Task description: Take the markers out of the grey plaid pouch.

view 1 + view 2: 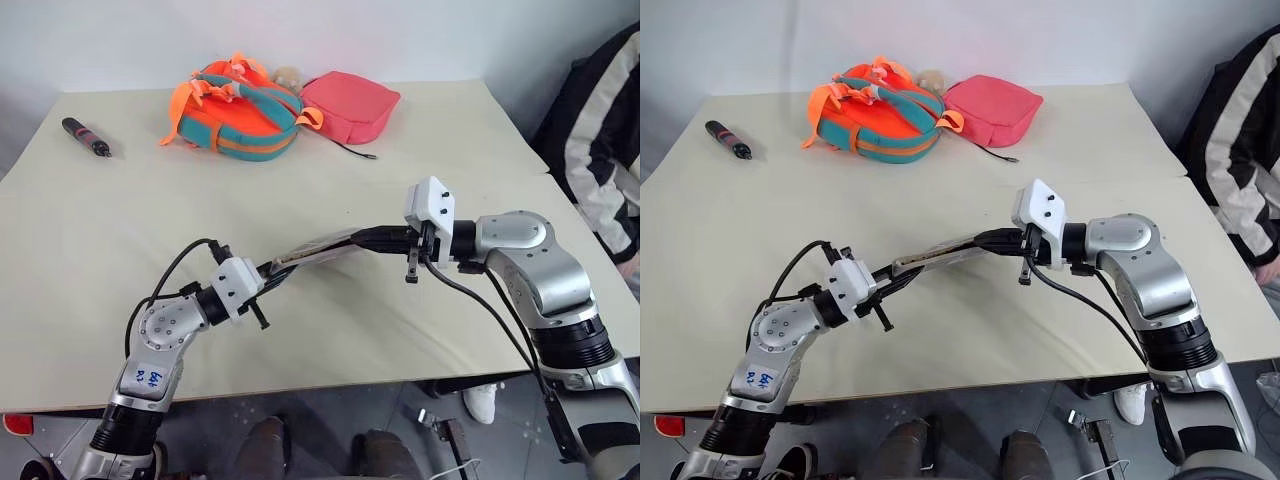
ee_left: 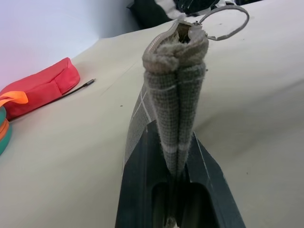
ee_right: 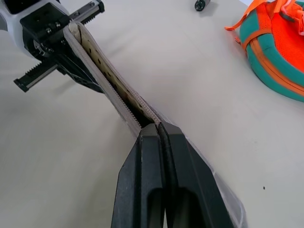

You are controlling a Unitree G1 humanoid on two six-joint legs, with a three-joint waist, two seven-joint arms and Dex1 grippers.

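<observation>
The grey plaid pouch [image 1: 315, 248] hangs stretched between my two grippers, edge-up, a little above the table [image 1: 120, 250]. My left gripper [image 1: 275, 270] is shut on its near end, where the fabric bunches between the black fingers [image 2: 142, 161]. My right gripper [image 1: 365, 238] is shut on the other end, at the zipper [image 3: 118, 90]. The zipper line gapes slightly along the top edge, dark inside. A metal ring [image 2: 228, 23] dangles at the far end. The markers are hidden.
At the back of the table lie an orange and teal backpack [image 1: 240, 110], a pink pouch [image 1: 350, 105] and, far left, a black-and-red pen-like tool [image 1: 87, 138]. A person in a striped sleeve [image 1: 600, 150] stands at the right edge.
</observation>
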